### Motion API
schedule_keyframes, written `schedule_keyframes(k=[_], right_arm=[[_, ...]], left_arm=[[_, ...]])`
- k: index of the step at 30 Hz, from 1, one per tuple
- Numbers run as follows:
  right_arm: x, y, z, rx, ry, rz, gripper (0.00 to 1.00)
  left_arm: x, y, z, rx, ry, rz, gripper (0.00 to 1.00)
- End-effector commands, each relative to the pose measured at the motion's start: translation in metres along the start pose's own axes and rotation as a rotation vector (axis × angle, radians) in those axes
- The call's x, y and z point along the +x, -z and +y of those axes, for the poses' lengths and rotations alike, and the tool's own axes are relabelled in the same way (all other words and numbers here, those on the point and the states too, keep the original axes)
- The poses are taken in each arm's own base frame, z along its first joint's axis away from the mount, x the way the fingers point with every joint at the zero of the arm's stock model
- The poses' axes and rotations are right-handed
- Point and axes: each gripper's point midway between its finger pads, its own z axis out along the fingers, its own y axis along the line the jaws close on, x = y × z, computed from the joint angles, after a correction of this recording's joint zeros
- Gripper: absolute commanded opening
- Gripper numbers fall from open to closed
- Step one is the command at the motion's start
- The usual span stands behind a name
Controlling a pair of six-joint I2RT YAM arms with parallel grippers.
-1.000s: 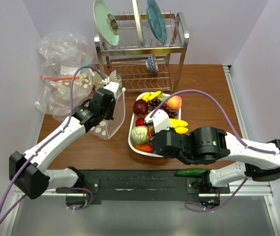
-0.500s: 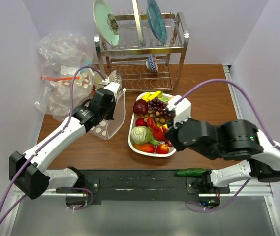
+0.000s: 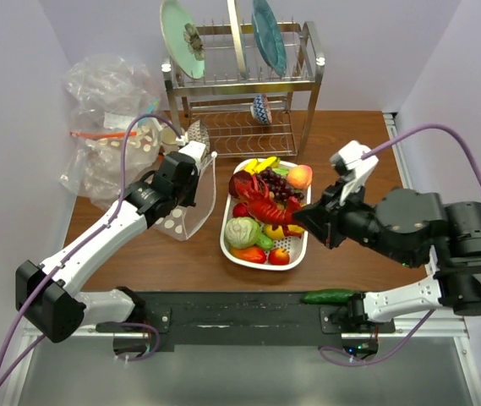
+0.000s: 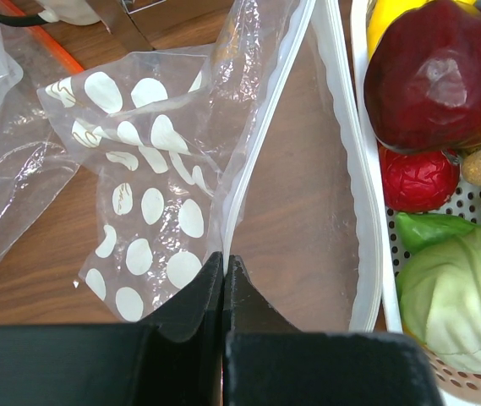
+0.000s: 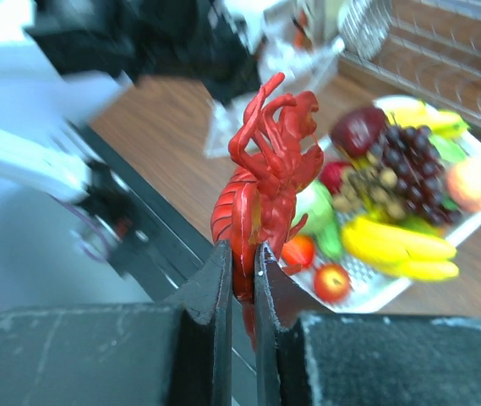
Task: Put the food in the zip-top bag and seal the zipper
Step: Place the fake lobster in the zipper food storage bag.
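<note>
Wood table [image 3: 350, 152], lilac walls [image 3: 12, 101]; right end effector [image 5: 242, 262] grips lobster [image 5: 265, 169], left end effector [image 4: 223, 266] bag [image 4: 147, 203]

zip-top bag [image 4: 151, 203]: thin clear plastic film, glossy and crinkled, with opaque white dots. lobster [image 5: 265, 182] and apple [image 4: 443, 76] are glossy moulded plastic; tray [image 4: 367, 279] is smooth white perforated plastic. table [image 3: 350, 144] is smooth brown wood-grain, dish rack [image 3: 240, 131] shiny bare metal.

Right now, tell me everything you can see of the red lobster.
The red lobster is glossy moulded plastic, with curled pincers and feelers at one end and a ribbed tail. The right claw is shut on its tail, holding it in the air over the white tray, pincers pointing away from the claw.
</note>
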Motion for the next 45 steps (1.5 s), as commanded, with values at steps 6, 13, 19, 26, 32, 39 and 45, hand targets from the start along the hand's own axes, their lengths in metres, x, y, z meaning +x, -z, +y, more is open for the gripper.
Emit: schedule_keyframes(k=[6,13,19,26,32,39,45], right_arm=[[-0.061,0.005,0.035,-0.198,-0.271,-0.309,0.0],[-0.047,-0.022,0.034,-0.13,-0.353,-0.351,0.0],[-0.036,-0.029,0.028,-0.105,-0.453,-0.382,0.0],[-0.023,-0.034,0.013,-0.054,-0.559,-0.404,0.0],[-0.009,-0.036,-0.001,-0.021,-0.677,-0.437,0.0],[0.008,-0.052,0.0,0.004,-0.68,-0.403,0.0],[0.025,-0.078,-0.001,0.006,-0.695,-0.34,0.0]], left_arm=[[-0.043,0.023,-0.002,0.034,0.085,-0.136,0.0],[-0.064,0.047,0.008,0.012,0.164,-0.246,0.0],[-0.068,0.055,0.011,0.013,0.209,-0.295,0.0],[-0.067,0.054,0.007,0.039,0.232,-0.312,0.0],[-0.061,0.048,0.001,0.07,0.265,-0.332,0.0],[-0.063,0.048,-0.005,0.105,0.275,-0.344,0.0],[-0.064,0.049,-0.01,0.134,0.272,-0.347,0.0]])
